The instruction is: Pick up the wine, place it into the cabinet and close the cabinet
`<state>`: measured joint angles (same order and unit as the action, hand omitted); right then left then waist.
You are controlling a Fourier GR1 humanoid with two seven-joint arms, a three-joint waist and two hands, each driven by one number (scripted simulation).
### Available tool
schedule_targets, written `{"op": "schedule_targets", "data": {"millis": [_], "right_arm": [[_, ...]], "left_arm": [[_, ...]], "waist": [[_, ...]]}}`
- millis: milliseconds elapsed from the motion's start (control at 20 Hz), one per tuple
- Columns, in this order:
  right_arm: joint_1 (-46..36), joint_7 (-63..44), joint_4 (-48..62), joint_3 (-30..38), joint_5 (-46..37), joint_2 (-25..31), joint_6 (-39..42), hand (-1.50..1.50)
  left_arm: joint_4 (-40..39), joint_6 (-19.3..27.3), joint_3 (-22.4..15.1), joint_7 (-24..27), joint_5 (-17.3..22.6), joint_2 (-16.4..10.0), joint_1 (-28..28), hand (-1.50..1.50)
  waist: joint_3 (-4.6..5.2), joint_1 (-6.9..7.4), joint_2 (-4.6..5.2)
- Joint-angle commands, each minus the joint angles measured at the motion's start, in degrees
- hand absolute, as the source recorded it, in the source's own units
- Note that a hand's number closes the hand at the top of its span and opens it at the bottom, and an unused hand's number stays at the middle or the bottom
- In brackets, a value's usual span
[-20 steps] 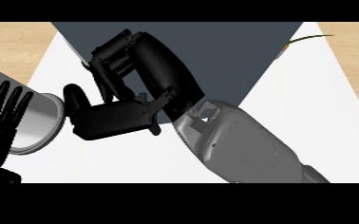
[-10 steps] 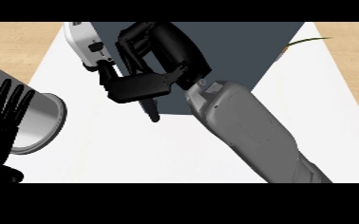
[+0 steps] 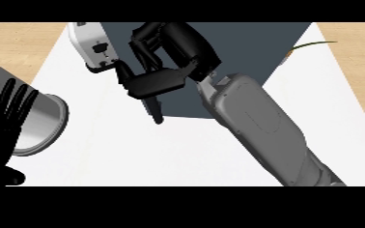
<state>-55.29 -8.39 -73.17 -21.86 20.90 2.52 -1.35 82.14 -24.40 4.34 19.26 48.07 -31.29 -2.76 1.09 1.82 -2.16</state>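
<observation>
There's a white appliance newly in view at the left edge of the cabinet [image 3: 271,43], right hand [image 3: 178,43] fingers curled but empty. Left hand [image 3: 16,104] idles open. Closing the cabinet now, I reckon.

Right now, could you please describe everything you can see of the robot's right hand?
The right hand is black and glossy, on a grey forearm that enters from the lower right. Its fingers are curled and nothing shows in them. It hangs over the left edge of the dark cabinet, beside a white appliance; whether they touch cannot be told.
</observation>
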Motion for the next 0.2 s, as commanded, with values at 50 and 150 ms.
{"op": "schedule_targets", "data": {"millis": [50, 150], "right_arm": [[0.92, 2.33, 9.14, 5.71, -1.18, 4.1, -1.29, 1.5], [2.23, 2.77, 9.89, 4.76, -1.77, 4.76, -0.1, 1.5]], "left_arm": [[-0.9, 0.09, 0.49, -0.61, 0.27, -0.15, 1.72, -1.5], [1.1, 0.29, 0.19, -0.44, -0.68, -0.34, 0.15, -1.5]], "waist": [[-1.03, -0.98, 3.02], [-1.07, -0.37, 2.87]]}}
